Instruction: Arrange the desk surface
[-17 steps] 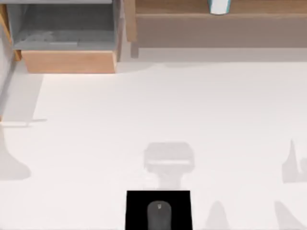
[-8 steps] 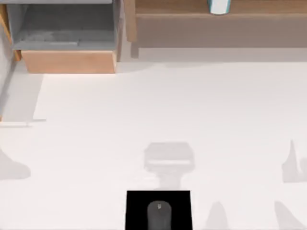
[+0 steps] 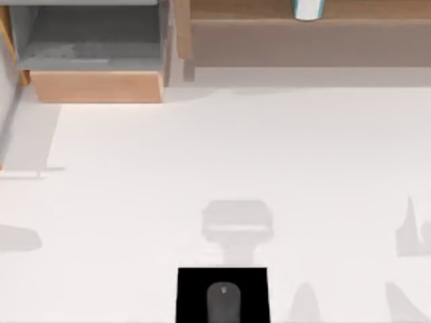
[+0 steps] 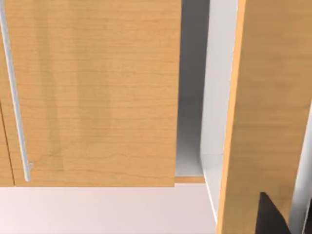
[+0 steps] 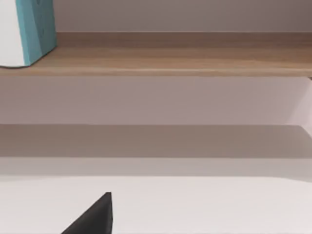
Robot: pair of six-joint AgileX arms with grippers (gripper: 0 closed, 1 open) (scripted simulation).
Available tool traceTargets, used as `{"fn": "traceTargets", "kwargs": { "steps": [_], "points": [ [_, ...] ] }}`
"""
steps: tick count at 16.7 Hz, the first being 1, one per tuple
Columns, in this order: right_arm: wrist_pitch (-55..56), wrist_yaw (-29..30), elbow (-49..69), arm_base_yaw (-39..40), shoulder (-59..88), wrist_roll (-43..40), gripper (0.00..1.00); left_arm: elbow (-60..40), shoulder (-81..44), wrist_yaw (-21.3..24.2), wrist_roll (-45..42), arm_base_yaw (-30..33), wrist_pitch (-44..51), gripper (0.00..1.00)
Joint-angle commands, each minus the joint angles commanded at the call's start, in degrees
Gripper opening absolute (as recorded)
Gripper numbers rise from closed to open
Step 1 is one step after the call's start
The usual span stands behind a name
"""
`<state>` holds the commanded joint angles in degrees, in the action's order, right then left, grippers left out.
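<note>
The white desk surface point(image 3: 222, 155) spreads across the top view. At its front edge lies a small black square pad point(image 3: 195, 296) with a grey mouse point(image 3: 223, 303) on it. A dark tip of my left gripper point(image 4: 270, 217) shows in the left wrist view, close in front of a light-wood cabinet door point(image 4: 97, 92) with a slim metal handle point(image 4: 14, 97). In the right wrist view a dark tip of my right gripper point(image 5: 95, 219) hangs low over the desk surface point(image 5: 195, 204), facing the wooden shelf point(image 5: 185, 61).
A light-wood cabinet point(image 3: 97, 86) stands open at the back left, its grey inside point(image 3: 87, 40) bare. The shelf point(image 3: 310, 27) runs along the back right and carries a white and teal box point(image 3: 308, 8) point(image 5: 29, 29). Arm shadows fall at both side edges.
The arm shadow at the desk's left edge has shrunk and flattened toward the edge. The pad, mouse, cabinet and box have not moved.
</note>
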<state>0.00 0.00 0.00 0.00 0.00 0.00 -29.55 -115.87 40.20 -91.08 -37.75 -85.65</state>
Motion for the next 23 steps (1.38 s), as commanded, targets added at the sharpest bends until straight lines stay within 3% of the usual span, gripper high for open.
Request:
{"fn": "traceTargets", "kwargs": {
  "steps": [8, 16, 23],
  "points": [
    [0.0, 0.0, 0.0, 0.0, 0.0, 0.0, 1.0, -0.11, -0.66, -0.12, 0.2, -0.06, 0.62, 0.0],
    [0.0, 0.0, 0.0, 0.0, 0.0, 0.0, 1.0, -11.44, -5.35, -6.32, 0.49, 6.19, 6.98, 0.0],
    [0.0, 0.0, 0.0, 0.0, 0.0, 0.0, 1.0, -13.17, -6.32, -7.38, 0.6, 6.64, 8.31, 0.0]
  ]
}}
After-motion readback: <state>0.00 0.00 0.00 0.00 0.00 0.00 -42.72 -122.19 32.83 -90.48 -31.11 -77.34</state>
